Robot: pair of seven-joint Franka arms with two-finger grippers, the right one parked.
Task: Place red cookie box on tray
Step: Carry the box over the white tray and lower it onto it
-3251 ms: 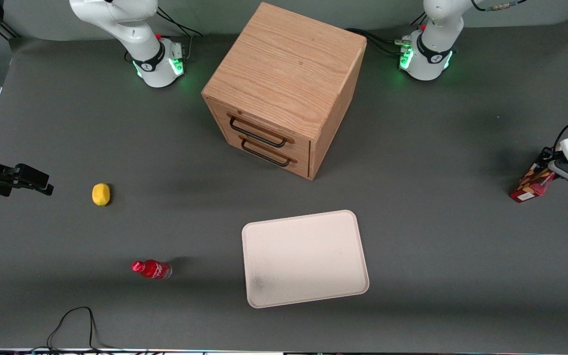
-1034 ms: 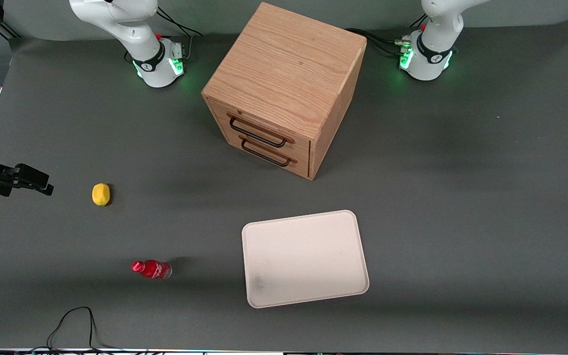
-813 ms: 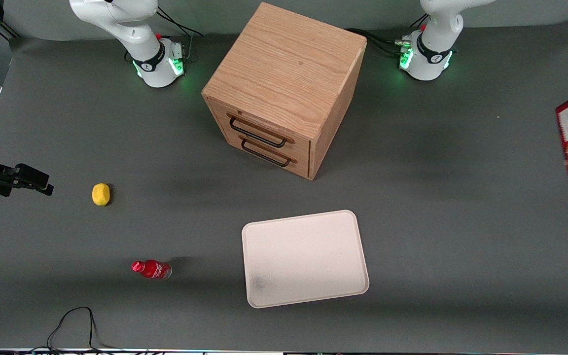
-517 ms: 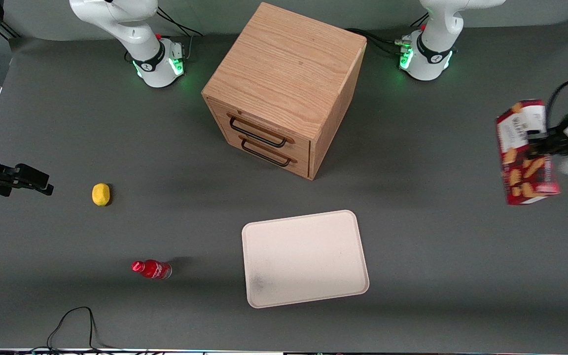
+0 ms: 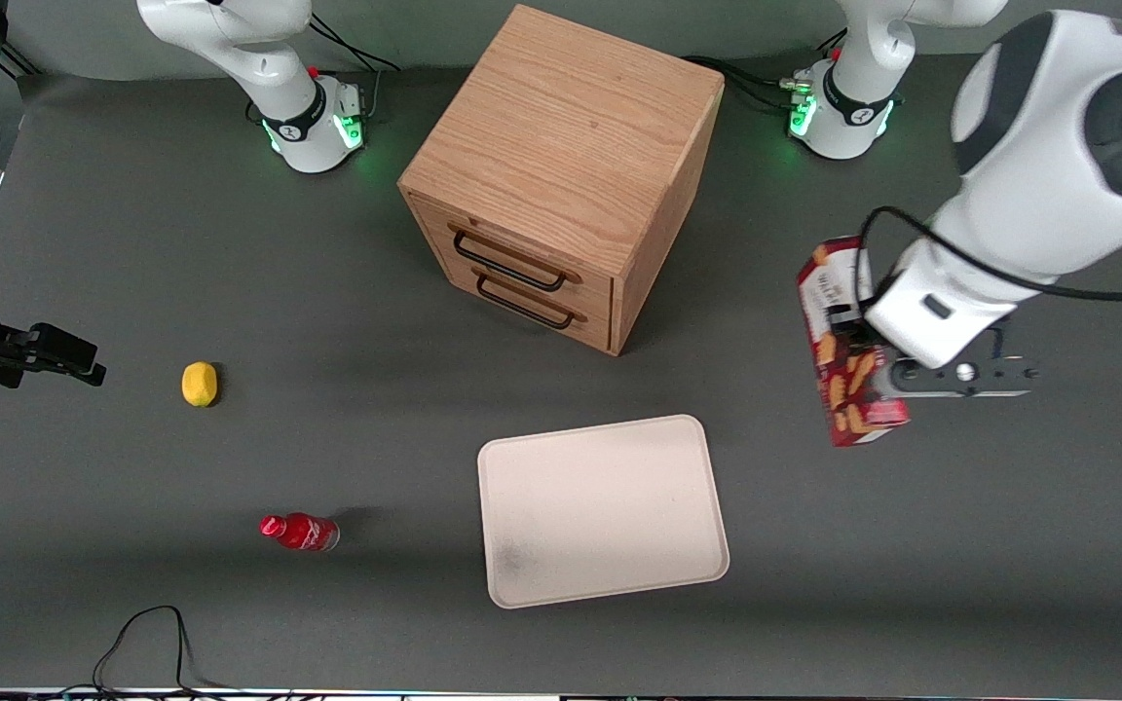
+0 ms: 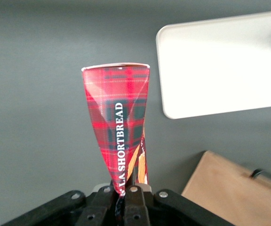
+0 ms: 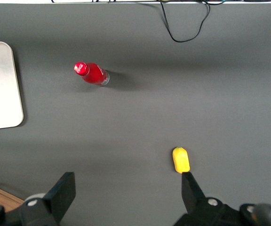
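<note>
One big cream tray (image 5: 610,487) lies flat on the grey table (image 5: 912,584), and it is the thing to measure from. Its near edge sits close to the front camera, with a strip of bare table between it and the table's near edge. A faint grey smudge marks the tray's near corner on the parked arm's side.

Toward the parked arm's end from the tray, a small red bottle (image 5: 300,532) lies well apart from it. A yellow lemon (image 5: 199,384) lies farther from the camera than the bottle and even more to that end. Lots of bare grey table lies between these two and the tray.

Toward the working arm's end from the tray, the red cookie box (image 5: 848,341) hangs in the air, up off the table and not over the tray. A gap of bare table shows between the box and the tray's nearest edge. The left gripper (image 5: 878,365) pinches the box tight at its narrow side; in the wrist view the black fingers (image 6: 134,200) squeeze the plaid carton (image 6: 119,127) so its sides fold in.

Farther from the camera than the tray stands a wooden drawer cabinet (image 5: 561,175), well apart from the tray's far edge. Its two drawers with dark handles (image 5: 512,277) are shut.
</note>
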